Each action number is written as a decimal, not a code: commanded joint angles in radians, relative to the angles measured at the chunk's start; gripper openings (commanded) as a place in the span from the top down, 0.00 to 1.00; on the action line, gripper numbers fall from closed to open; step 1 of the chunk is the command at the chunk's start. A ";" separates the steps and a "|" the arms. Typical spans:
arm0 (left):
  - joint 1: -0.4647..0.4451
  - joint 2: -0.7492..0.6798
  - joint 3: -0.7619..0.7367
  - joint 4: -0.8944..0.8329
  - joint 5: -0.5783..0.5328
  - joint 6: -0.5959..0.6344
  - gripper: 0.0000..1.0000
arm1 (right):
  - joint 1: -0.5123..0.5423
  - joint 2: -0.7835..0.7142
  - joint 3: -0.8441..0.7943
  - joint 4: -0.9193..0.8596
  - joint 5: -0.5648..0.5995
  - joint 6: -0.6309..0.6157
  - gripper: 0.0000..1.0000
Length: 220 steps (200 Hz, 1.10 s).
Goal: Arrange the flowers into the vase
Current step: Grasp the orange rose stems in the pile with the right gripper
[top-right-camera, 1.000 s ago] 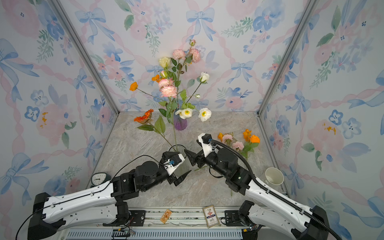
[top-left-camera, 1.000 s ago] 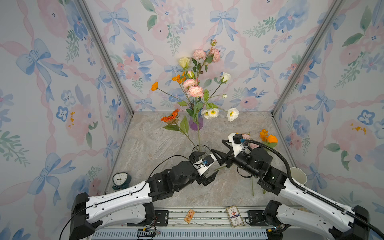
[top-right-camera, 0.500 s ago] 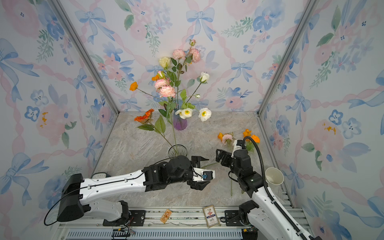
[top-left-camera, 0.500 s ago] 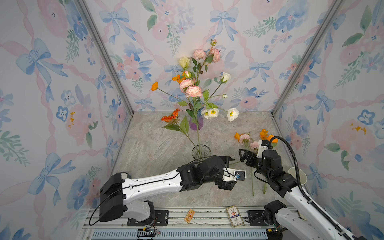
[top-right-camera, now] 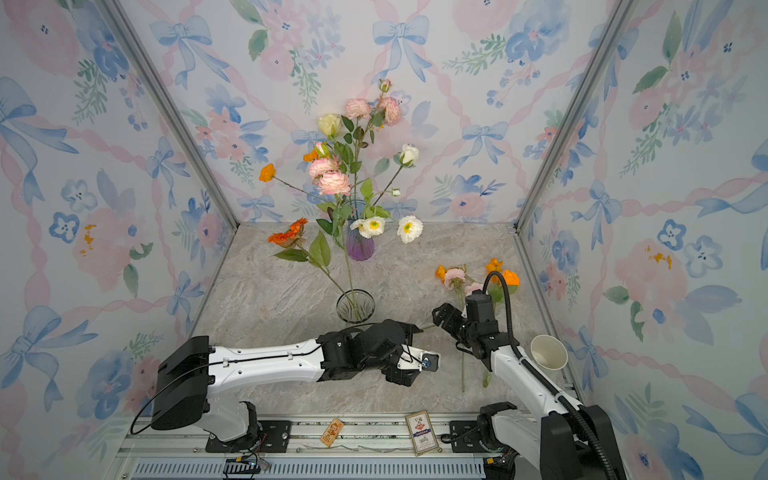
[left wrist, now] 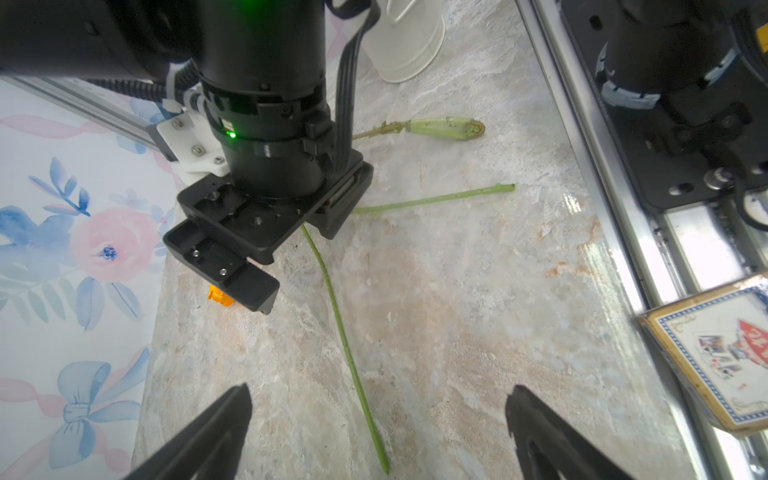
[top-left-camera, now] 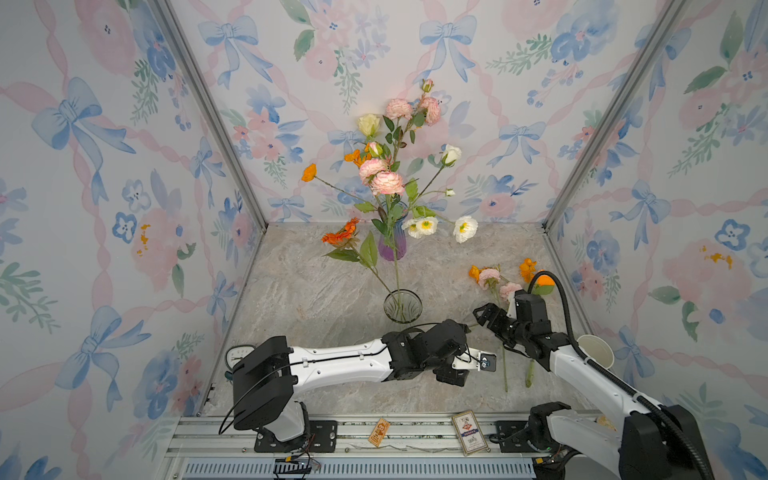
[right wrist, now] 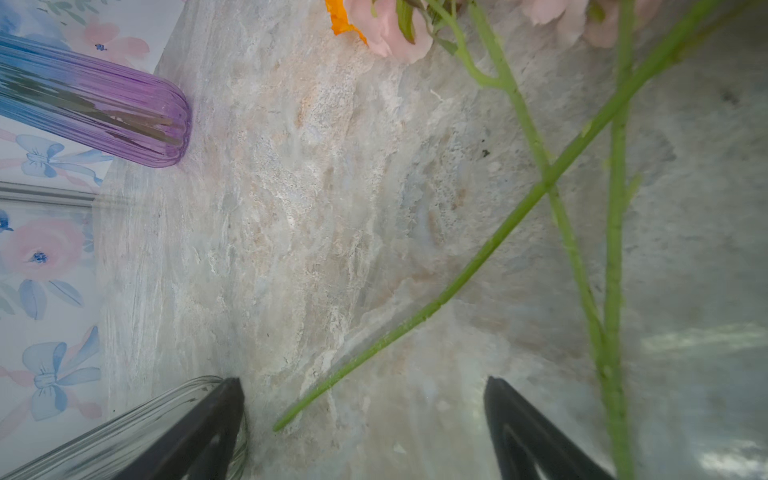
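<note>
Now at pickup: my left claw [left wrist: 378, 419] and right claw [right wrist: 361, 411] gape wide, both empty. Next: pinch the loose thin green flower stem [left wrist: 331, 291], lift into clear glass vase [top-left-camera: 402, 306].

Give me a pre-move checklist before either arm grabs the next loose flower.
1. Left gripper open and empty: ok.
2. Right gripper open and empty: ok.
3. Stem lying on the table, in line between the left jaws: ok.
4. Clear vase upright: ok.
5. Loose flowers lying flat, none lifted: ok.
6. Grippers clear of each other: cannot tell; they sit close.
</note>
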 commanded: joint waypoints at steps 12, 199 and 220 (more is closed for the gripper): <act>-0.020 0.002 -0.021 -0.007 -0.011 -0.028 0.02 | -0.006 0.056 0.028 -0.005 0.045 0.020 0.16; -0.066 -0.020 -0.049 -0.008 -0.031 -0.003 0.02 | -0.110 0.350 0.117 0.087 0.072 0.006 0.64; -0.069 -0.020 -0.051 -0.008 -0.033 -0.003 0.02 | -0.113 0.388 0.131 0.109 0.051 0.011 0.69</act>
